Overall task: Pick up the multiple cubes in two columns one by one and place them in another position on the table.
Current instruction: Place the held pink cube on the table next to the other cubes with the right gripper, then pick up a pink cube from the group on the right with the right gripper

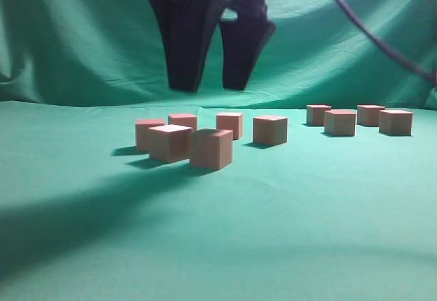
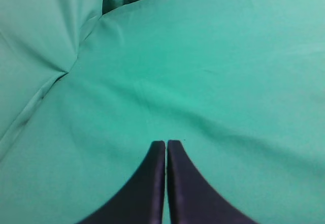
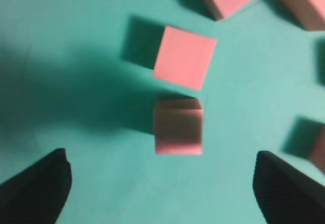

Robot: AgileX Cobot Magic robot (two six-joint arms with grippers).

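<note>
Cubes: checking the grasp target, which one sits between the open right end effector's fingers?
The cube lowest in the right wrist view, centred between the fingers; others lie beyond.

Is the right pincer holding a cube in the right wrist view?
No. The right pincer is open and empty, its fingers wide apart above a cube on the cloth.

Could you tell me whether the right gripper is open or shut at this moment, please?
Open. In the right wrist view the right gripper has its fingers spread wide apart, with a pink cube on the green cloth between them, ungrasped.
</note>
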